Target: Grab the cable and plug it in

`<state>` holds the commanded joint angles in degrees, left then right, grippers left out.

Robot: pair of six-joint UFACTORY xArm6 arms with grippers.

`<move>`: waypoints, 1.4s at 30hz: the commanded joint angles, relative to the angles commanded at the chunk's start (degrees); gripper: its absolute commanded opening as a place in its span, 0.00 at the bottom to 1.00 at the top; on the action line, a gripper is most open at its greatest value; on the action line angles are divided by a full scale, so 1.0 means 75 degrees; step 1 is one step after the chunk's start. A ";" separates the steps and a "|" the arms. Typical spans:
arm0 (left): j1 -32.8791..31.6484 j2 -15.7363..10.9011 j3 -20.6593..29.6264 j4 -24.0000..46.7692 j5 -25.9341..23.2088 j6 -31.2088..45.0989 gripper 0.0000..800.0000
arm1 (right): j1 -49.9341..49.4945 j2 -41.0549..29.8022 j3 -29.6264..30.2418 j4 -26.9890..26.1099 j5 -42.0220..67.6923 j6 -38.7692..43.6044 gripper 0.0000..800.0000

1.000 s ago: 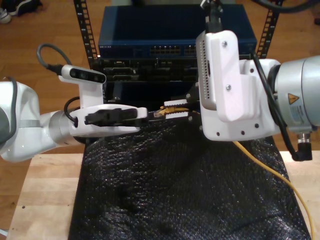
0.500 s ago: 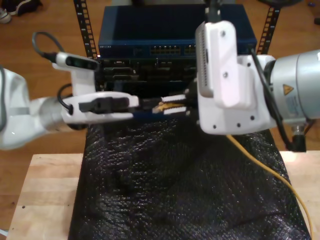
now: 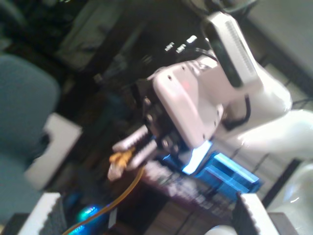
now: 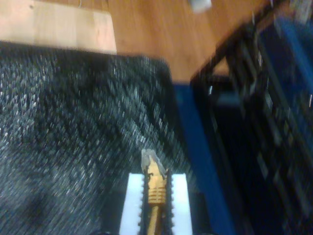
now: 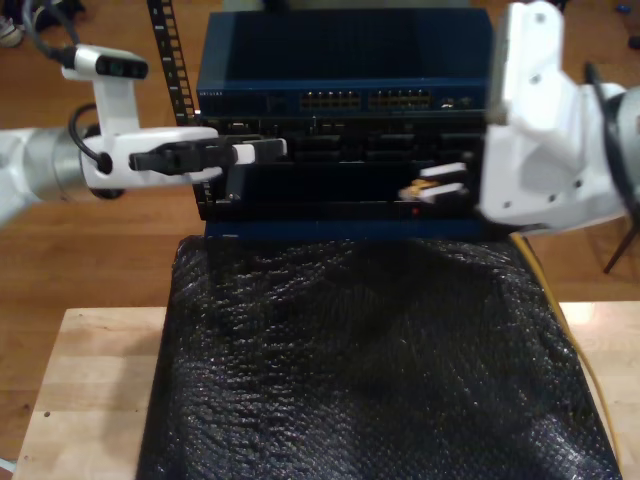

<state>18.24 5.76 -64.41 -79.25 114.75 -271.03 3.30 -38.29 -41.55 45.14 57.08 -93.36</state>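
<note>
Cable (image 4: 155,188): clamped in your second gripper (image 5: 441,184), clear plug tip pointing at the blue switch (image 5: 340,62) | first gripper (image 5: 245,152): parted, unloaded, toward exterior view's left | second arm nearer the ports (image 5: 385,100), above plug level.

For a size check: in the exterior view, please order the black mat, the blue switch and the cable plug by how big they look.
1. Black mat, though nearest the camera.
2. Blue switch.
3. Cable plug, far the smallest.

A black bubbly mat (image 5: 370,370) covers the wooden table (image 5: 90,390) before a blue rack switch (image 5: 340,70).
</note>
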 joint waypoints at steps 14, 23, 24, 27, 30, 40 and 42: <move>0.0258 -0.0762 -0.0551 0.2532 -0.1442 0.1500 1.00 | -0.1289 0.0926 -0.0621 -0.1301 0.1371 0.0856 0.00; 0.0703 -0.0985 -0.0821 0.4712 -0.1547 0.2133 1.00 | -0.1289 0.1313 -0.0785 -0.1922 0.1442 0.1114 0.00; 0.0727 -0.1032 -0.0844 0.4993 -0.1547 0.2215 1.00 | -0.1289 0.1371 -0.0809 -0.2016 0.1442 0.1219 0.00; 0.0891 -0.1149 -0.0856 0.5650 -0.1536 0.2473 1.00 | -0.1289 0.1453 -0.0914 -0.2379 0.1430 0.1325 0.00; 0.1231 -0.1242 -0.0821 0.6119 -0.1512 0.2872 1.00 | -0.1289 0.1500 -0.0926 -0.2544 0.1395 0.1336 0.00; 0.2204 -0.2122 0.0199 0.7853 -0.1477 0.4700 1.00 | -0.1289 0.1735 -0.0914 -0.2930 0.1383 0.1594 0.00; 0.2426 -0.2286 0.0598 0.8217 -0.1489 0.5087 1.00 | -0.1289 0.1735 -0.0914 -0.2942 0.1383 0.1594 0.00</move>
<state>36.44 -11.38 -59.92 -17.63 103.58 -232.88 -6.37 -25.27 -48.41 23.08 67.45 -81.41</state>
